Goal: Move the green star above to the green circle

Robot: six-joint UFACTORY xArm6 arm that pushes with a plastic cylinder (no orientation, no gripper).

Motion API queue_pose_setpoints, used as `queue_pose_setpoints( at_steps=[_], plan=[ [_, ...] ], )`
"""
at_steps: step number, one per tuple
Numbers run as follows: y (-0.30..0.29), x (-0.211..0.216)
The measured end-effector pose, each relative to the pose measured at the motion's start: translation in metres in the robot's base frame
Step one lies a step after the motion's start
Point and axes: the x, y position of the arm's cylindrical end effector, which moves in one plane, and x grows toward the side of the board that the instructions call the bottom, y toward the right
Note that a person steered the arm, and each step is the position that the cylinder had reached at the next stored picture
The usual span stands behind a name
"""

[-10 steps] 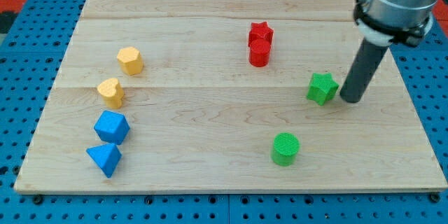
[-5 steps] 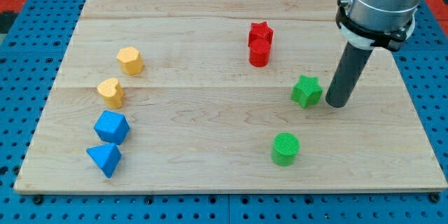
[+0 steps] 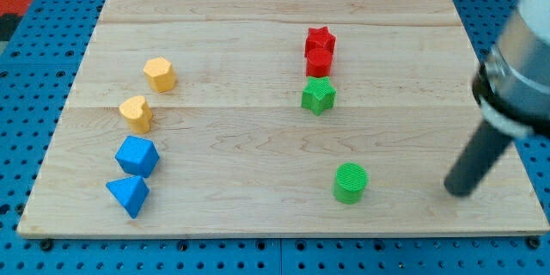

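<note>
My tip [image 3: 461, 192] is moving fast just over the board near the bottom right corner, well apart from every block. It is a bare rod with no jaws, so it is neither opening nor closing and is holding nothing. The upper arm is blurring in this view, so the exact place of the tip is probably, not certainly, at the rod's dark lower end.

The green star [image 3: 318, 95] is lying near the middle of the board, slightly toward the right edge. It is sitting just below the red cylinder [image 3: 319, 63], touching it or nearly so; the gap cannot be resolved. The red star [image 3: 320, 39] is standing directly above the cylinder, toward the top edge.

The green circle [image 3: 350, 182] is lying closer to the bottom edge, to the right of the star's column. The star is therefore already above the circle but offset toward the left edge and well apart from it. Judged against the task, a push toward the right edge and the bottom edge appears to be outstanding.

Along the left edge, a yellow hexagon [image 3: 159, 74], a yellow heart [image 3: 136, 113], a blue cube [image 3: 137, 155] and a blue triangle [image 3: 129, 194] are sitting clear of the working area.
</note>
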Motion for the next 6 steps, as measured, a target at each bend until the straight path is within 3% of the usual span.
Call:
queue_pose_setpoints(
  at_steps=[1,3,4,5,6],
  plan=[
    [-0.077,0.02],
    [-0.155,-0.054],
    [-0.18,-0.062],
    [-0.146,-0.034],
    [-0.136,-0.051]
  ],
)
